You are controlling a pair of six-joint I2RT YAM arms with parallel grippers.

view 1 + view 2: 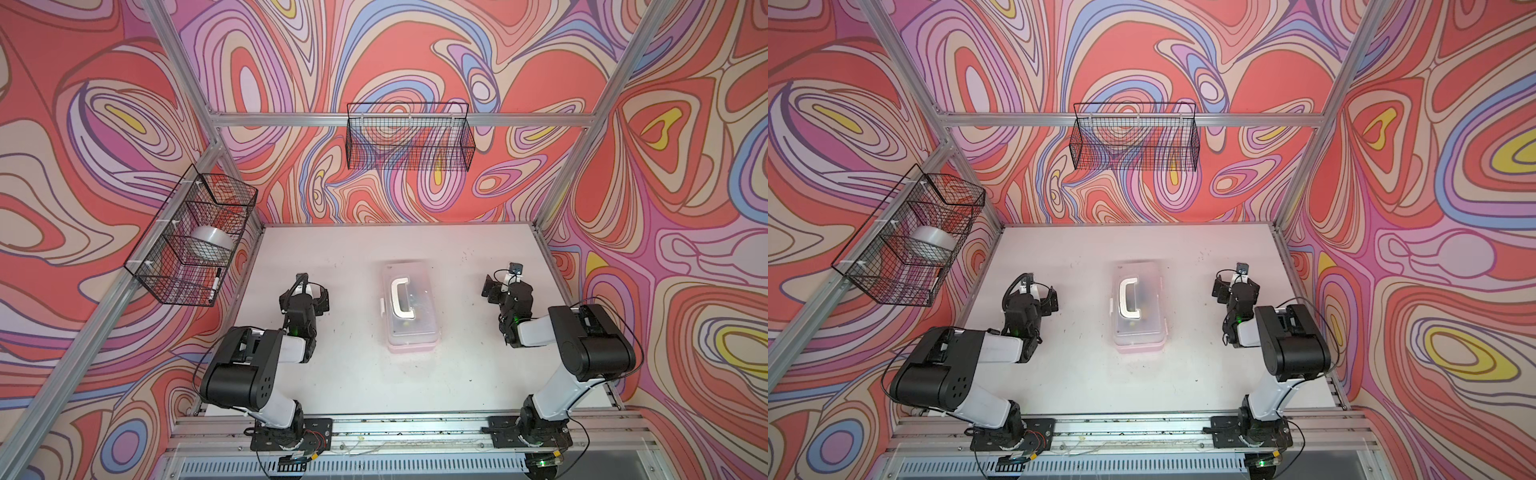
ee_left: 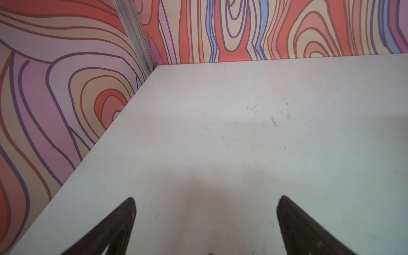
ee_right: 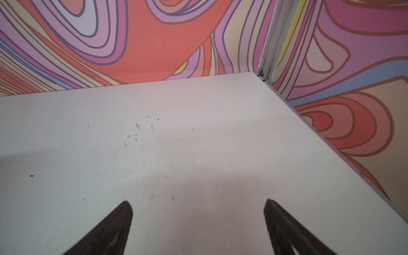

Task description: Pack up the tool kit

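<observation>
The left end effector (image 2: 208,197) has its two dark fingers spread wide and grips nothing; only scuffed white worktop (image 2: 242,143) shows between them. The right end effector (image 3: 197,201) is spread just as wide and also holds nothing. Both hang above the worktop, the left facing the back left corner of the enclosure and the right facing the back right corner.

Between the two arms, well apart from both, the pale-pink case (image 1: 411,345) of the tool kit stands near the middle of the worktop, its long side running front to back. Its translucent lid (image 1: 419,286) is down, and the white handle (image 1: 401,298) lies flat on top. Blurred shapes with a spot of yellow show through the lid, but I cannot tell which tools they are.

On the left wall, a black wire basket (image 1: 232,195) holds a silvery roll (image 1: 210,245) and a marker (image 1: 216,284). A second wire basket (image 1: 409,143) hangs on the back rail.
</observation>
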